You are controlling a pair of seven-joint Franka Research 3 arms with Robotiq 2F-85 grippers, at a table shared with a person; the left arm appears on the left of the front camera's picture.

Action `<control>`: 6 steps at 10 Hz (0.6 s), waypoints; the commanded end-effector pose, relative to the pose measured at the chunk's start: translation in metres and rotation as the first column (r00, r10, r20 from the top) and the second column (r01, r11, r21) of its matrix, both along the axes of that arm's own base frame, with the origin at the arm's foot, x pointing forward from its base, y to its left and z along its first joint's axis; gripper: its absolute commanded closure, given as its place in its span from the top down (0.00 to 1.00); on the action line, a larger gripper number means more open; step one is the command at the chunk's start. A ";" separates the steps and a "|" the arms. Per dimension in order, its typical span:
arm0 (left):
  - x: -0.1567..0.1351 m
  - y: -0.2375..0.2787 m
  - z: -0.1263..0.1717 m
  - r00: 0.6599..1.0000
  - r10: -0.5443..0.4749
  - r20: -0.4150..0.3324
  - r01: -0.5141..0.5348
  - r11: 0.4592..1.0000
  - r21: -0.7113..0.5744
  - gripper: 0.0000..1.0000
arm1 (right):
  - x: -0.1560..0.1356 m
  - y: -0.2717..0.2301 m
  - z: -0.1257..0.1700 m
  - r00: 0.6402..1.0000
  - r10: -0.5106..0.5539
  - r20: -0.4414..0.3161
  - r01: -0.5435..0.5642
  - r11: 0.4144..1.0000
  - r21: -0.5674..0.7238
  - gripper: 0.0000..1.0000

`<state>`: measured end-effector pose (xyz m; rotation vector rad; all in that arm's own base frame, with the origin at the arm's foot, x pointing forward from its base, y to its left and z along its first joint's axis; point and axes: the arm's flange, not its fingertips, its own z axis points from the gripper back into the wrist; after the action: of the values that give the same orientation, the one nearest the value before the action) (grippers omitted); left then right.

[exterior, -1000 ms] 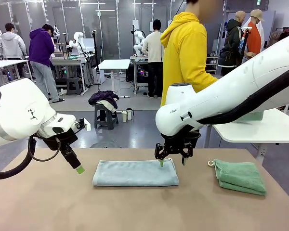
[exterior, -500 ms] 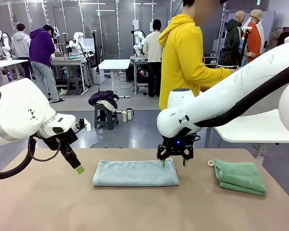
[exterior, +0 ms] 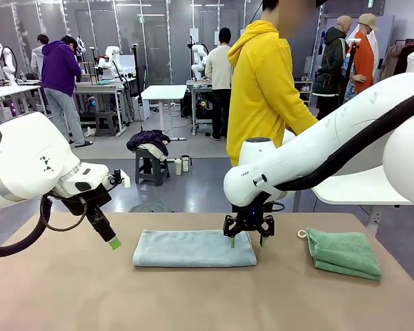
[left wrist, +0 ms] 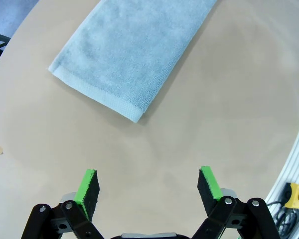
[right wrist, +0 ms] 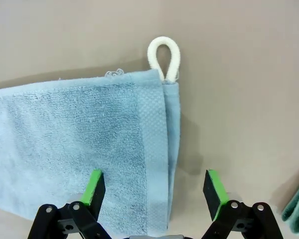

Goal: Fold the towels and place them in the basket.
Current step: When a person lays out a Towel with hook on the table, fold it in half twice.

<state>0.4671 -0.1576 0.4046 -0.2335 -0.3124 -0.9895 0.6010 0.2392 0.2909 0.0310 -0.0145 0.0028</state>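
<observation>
Right gripper [right wrist: 155,188] first: fingers spread wide, nothing between the green pads [right wrist: 95,186], hanging just above the end of the pale grey-blue towel [right wrist: 79,144]. One pad sits over the terry surface, the other past the towel's hemmed edge over bare table [right wrist: 249,74]. Straight ahead of the fingertips, a white corner loop [right wrist: 164,59] pokes out from the towel's far corner onto the tabletop. Off to the side of the outer finger, a sliver of the mint green towel [right wrist: 296,209] peeks in at the frame's edge.

From the front, that right gripper [exterior: 248,239] hovers at the towel's end, while the grey-blue towel [exterior: 193,247] lies folded into a long strip flat on the table. The mint green towel [exterior: 343,252] rests folded well beyond it.

Left gripper [left wrist: 149,186]: jaws released too, wide apart, empty, over bare table. Ahead of its fingertips lies the other end of the grey-blue towel, clear of the pads. Seen from the front, the left gripper [exterior: 112,242] hangs tilted beside that towel end, apart from it.

A person in a yellow hoodie [exterior: 265,83] stands behind the table.
</observation>
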 end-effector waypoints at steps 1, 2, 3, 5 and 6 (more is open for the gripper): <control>0.004 0.000 0.004 1.000 -0.004 -0.013 0.004 1.000 0.009 1.00 | -0.005 0.006 -0.008 0.999 -0.011 0.035 0.010 1.000 0.013 1.00; 0.004 0.000 0.004 1.000 -0.004 -0.013 0.004 1.000 0.009 1.00 | -0.007 0.005 -0.010 0.999 -0.012 0.032 0.011 1.000 0.023 1.00; 0.004 0.000 0.004 1.000 -0.004 -0.013 0.004 1.000 0.009 1.00 | -0.008 0.004 -0.009 1.000 -0.002 0.028 0.001 0.999 0.042 1.00; 0.004 0.000 0.004 1.000 -0.004 -0.013 0.004 1.000 0.009 1.00 | -0.009 0.002 -0.010 1.000 -0.005 0.029 0.004 0.999 0.038 0.65; 0.004 0.000 0.004 1.000 -0.004 -0.013 0.004 1.000 0.009 1.00 | -0.007 0.001 -0.010 1.000 -0.007 0.018 0.007 0.999 0.042 0.28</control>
<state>0.4671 -0.1575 0.4046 -0.2335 -0.3123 -0.9895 0.5987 0.2458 0.2893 0.0561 -0.0391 0.0024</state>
